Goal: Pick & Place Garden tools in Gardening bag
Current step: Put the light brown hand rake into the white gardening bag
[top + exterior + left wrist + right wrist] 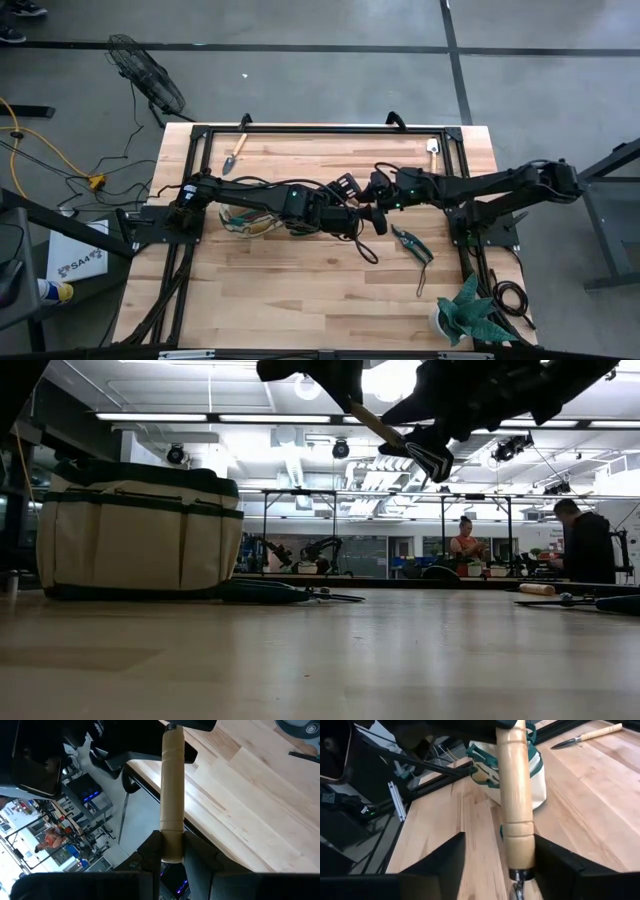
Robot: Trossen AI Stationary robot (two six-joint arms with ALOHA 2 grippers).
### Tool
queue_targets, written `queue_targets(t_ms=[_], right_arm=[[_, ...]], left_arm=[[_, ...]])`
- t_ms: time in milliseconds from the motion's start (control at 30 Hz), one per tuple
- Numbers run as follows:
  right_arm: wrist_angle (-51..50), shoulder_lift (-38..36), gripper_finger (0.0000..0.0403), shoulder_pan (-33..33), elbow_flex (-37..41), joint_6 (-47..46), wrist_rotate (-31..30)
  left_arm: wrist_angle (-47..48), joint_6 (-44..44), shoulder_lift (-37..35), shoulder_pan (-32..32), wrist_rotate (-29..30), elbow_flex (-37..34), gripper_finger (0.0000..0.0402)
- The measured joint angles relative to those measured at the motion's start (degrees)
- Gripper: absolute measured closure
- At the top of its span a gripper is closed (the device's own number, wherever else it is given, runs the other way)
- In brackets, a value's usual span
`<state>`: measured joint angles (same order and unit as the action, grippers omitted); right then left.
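Observation:
A wooden-handled garden tool [172,795] with a dark pronged head [345,184] hangs in the air over the table's middle, between my two grippers. My left gripper [172,849] is shut on its handle. My right gripper [500,845] is open, one finger on each side of the handle [516,800] close to the metal ferrule [519,876]. The beige gardening bag [245,220] with green trim stands upright on its base on the table, under my left arm; the low view shows the bag [140,530] at the left. My left gripper pinches the wooden handle's free end [172,837] between its two fingers [149,851]. The handle runs on straight ahead of the fingers, along them. The tool is lifted clear of the table, and its head end reaches my right gripper.
Pruning shears [412,245] lie right of centre. One trowel [235,150] lies at the far left and another trowel [433,150] at the far right. A spiky potted plant [468,315] stands at the near right corner. People [465,542] are in the room beyond.

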<state>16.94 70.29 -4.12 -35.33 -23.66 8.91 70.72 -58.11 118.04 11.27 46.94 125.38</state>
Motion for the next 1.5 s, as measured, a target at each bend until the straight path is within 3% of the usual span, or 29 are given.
queue_targets(t_ms=[367, 667, 833, 1000, 1200, 1333, 1400, 1500], right_arm=[[-0.3, 0.0, 0.0343, -0.1, 0.0, 1.4, -0.1], [-0.4, 0.0, 0.0344, 0.0, 0.0, 1.4, -0.3], [0.1, 0.0, 0.0344, 0.0, -0.1, 1.4, -1.3], [-0.1, 0.0, 0.0344, 0.0, -0.1, 1.4, -1.5], [0.1, 0.0, 0.0344, 0.0, -0.1, 1.5, -2.9], [2.3, 0.0, 0.0344, 0.1, -0.1, 1.5, -5.3], [3.8, 0.0, 0.0344, 0.7, -0.1, 1.6, -7.9], [6.5, 0.0, 0.0344, 2.2, -0.1, 4.5, -12.2]], left_arm=[[0.7, 0.0, 0.0, 0.1, 0.0, 0.0, 0.0345], [1.2, 2.4, 0.0, 0.1, 0.1, 0.0, 0.0346], [2.3, 9.1, -0.6, 0.0, 0.0, 0.0, 0.0345], [8.3, 26.6, -3.8, 0.0, -2.4, 0.2, 0.0344], [19.1, 52.6, -7.8, 0.0, -13.5, 0.3, 0.0344], [19.3, 71.3, -11.5, 0.1, -18.4, -0.7, 0.0344], [19.4, 80.1, -13.1, 0.8, -17.7, -0.6, 0.0344], [19.3, 92.1, -15.2, 3.5, -10.2, -0.6, 0.0344]])
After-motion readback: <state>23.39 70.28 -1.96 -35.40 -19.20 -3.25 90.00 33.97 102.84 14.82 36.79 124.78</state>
